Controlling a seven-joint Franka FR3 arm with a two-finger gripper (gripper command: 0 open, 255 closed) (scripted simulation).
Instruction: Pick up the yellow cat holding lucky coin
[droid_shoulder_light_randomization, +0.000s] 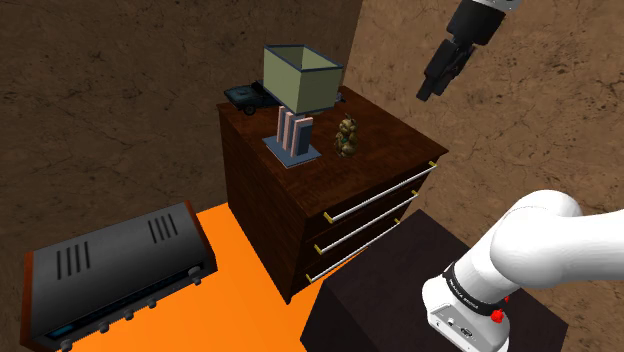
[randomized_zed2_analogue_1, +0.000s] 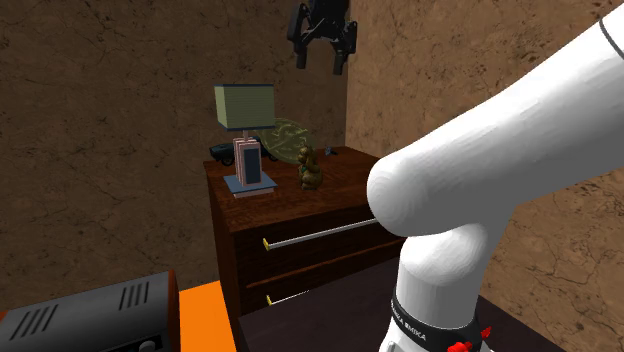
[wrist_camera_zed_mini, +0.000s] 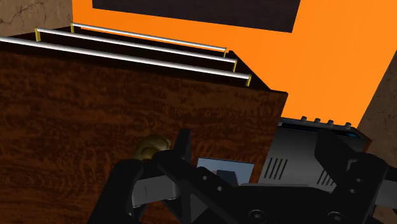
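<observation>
**Gripper (randomized_zed2_analogue_1: 320, 60) open & empty, high over dresser (droid_shoulder_light_randomization: 300, 215); cat figurine (droid_shoulder_light_randomization: 347, 137) sits on top**

Pincer: the 2nd exterior view faces it. Its 2 black fingers stand wide apart w/ nothing between them, so it holds nothing. In the shoulder view it is side-on & the gap can't be read. It hangs well above the dresser top, up & toward the shoulder view's right of the cat.

Cat: mottled olive-gold rather than plain yellow, upright on the dark wood top. It is near the lamp (droid_shoulder_light_randomization: 298, 95) base but not touching, on the shoulder view's right of it. In the wrist view just a rounded gold bit peeks past the gripper's black body.

View vs view:
- 2nd exterior view brings out a round olive disc (randomized_zed2_analogue_1: 285, 135) behind the lamp; the shoulder view has the lampshade in front of that spot.
- Shoulder & wrist views give 3 drawer handles (droid_shoulder_light_randomization: 385, 195); the 2nd exterior view gives 2.
- Wrist view looks down the dresser front to the rug (wrist_camera_zed_mini: 331, 57) & the amp (wrist_camera_zed_mini: 308, 149).

Counts: 1 cat, 1 lamp (greenish square shade), 1 disc, 1 small dark object (droid_shoulder_light_randomization: 248, 95) behind the lamp (can't tell what it is), 1 dresser w/ 3 silver handles. On the floor: 1 black amp & 1 orange rug. Also 1 dark stand (droid_shoulder_light_randomization: 400, 295) & 1 white arm (droid_shoulder_light_randomization: 560, 240).
</observation>
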